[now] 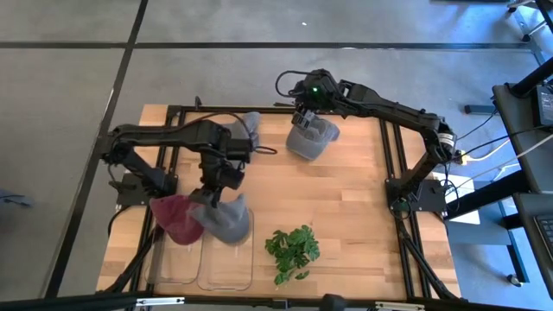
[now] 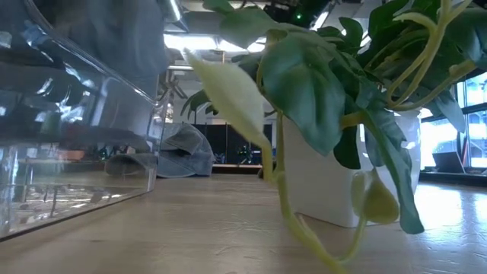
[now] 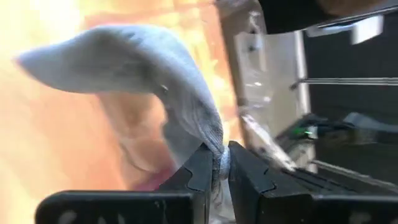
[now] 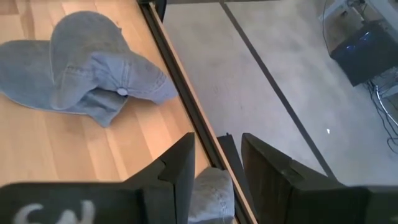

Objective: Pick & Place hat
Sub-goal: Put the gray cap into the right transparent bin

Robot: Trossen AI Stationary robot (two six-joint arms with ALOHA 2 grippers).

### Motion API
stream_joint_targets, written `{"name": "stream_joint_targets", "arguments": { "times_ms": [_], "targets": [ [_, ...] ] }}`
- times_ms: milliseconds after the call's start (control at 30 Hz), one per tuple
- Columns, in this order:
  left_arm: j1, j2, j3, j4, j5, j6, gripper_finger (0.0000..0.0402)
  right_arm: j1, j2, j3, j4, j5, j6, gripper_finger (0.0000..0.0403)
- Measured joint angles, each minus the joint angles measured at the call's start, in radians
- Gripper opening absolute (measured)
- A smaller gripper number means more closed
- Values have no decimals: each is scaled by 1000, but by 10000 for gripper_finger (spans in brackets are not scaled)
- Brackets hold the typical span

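Note:
My left gripper (image 1: 212, 194) is shut on a light grey hat (image 1: 228, 221) over the far end of two clear bins (image 1: 226, 275) at the table's near left. A maroon hat (image 1: 175, 218) lies beside it on the left bin's far end. My right gripper (image 1: 304, 117) is open above the far edge of a grey-blue hat (image 1: 313, 140) at the table's far middle. A bit of that hat (image 4: 211, 193) shows below and between its fingers; whether they touch it, I cannot tell. Another denim hat (image 1: 248, 126) (image 4: 87, 62) lies on the table's far part. My left gripper pinches a bunched fold of the grey hat's cloth (image 3: 219, 160) between its two fingers, which come from above, pointing down. The rest of the hat (image 3: 124, 56) spreads out beyond the fingers and hangs below them, over the bins' far rims.
A leafy plant (image 1: 292, 250) in a white pot (image 2: 319, 183) stands at the near middle, right of the bins (image 2: 68, 152). Black frame rails (image 1: 390, 147) run along the table's sides. Bare wood (image 1: 346, 199) lies between the plant and the right gripper's hat.

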Motion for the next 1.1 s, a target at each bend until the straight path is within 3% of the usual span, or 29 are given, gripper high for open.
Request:
{"name": "stream_joint_targets", "arguments": {
  "times_ms": [133, 433, 1100],
  "targets": [
    [0, 52, 44, -4, -66, 63, 33, 0, -8, 0, -3, 0, 0, 132],
    [0, 83, 122, -2, -329, 81, 43, 0, -10, 0, -8, 0, -3, 132],
    [0, 83, 131, 7, -386, 3, 66, 0, -10, 0, -15, 1, -4, 132]
  ]
}}
